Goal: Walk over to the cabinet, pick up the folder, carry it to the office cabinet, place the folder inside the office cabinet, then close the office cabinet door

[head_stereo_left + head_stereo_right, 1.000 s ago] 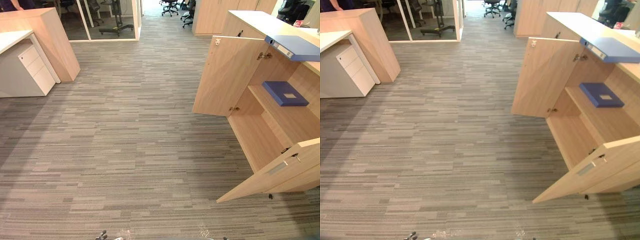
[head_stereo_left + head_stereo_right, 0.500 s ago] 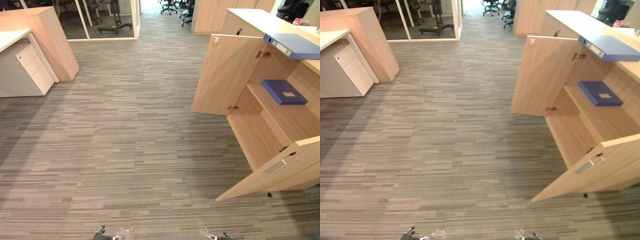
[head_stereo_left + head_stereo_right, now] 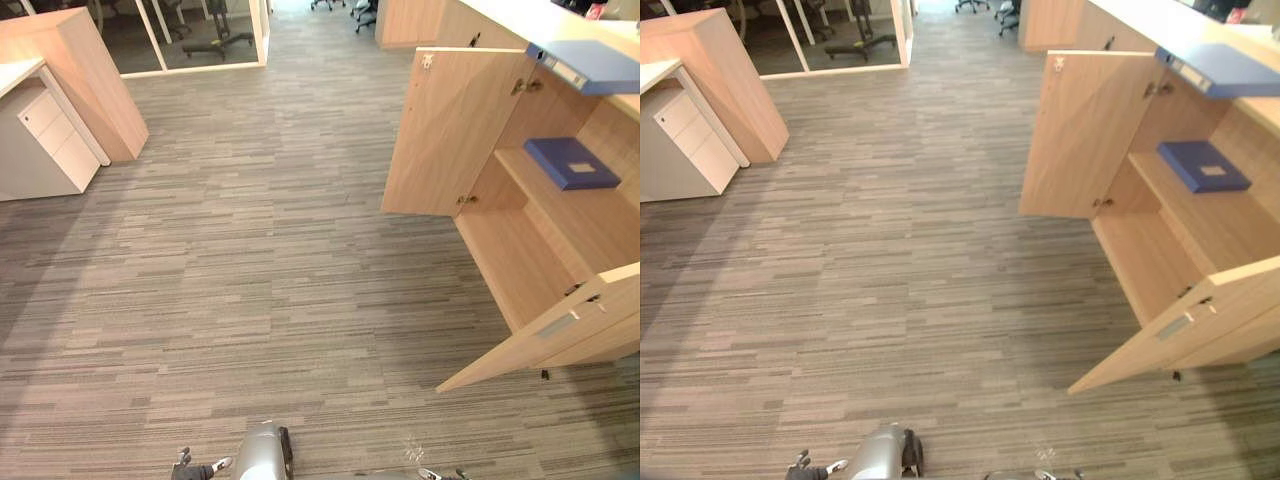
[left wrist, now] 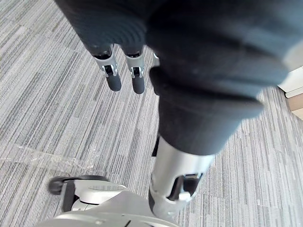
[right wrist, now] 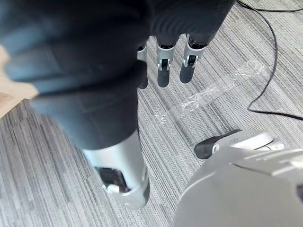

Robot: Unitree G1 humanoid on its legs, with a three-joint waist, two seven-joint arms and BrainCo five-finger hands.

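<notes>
Left eye view: at the right, the office cabinet (image 3: 510, 260) stands with both doors swung open. A light blue ring binder (image 3: 590, 66) lies on its top, and a dark blue folder (image 3: 571, 162) lies flat on the inner shelf. A white drawer unit (image 3: 45, 140) stands far left on striped grey carpet (image 3: 250, 260).

Left wrist view: the left hand (image 4: 114, 80) hangs over the carpet, fingers straight, empty.

Right wrist view: the right hand (image 5: 163, 71) hangs with its fingers straight too, holding nothing.

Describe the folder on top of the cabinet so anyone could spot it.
At the right stands an open wooden cabinet. The folder lies on its top, jutting over the front edge. It is paler and thicker than the dark blue folder on the shelf inside.
</notes>
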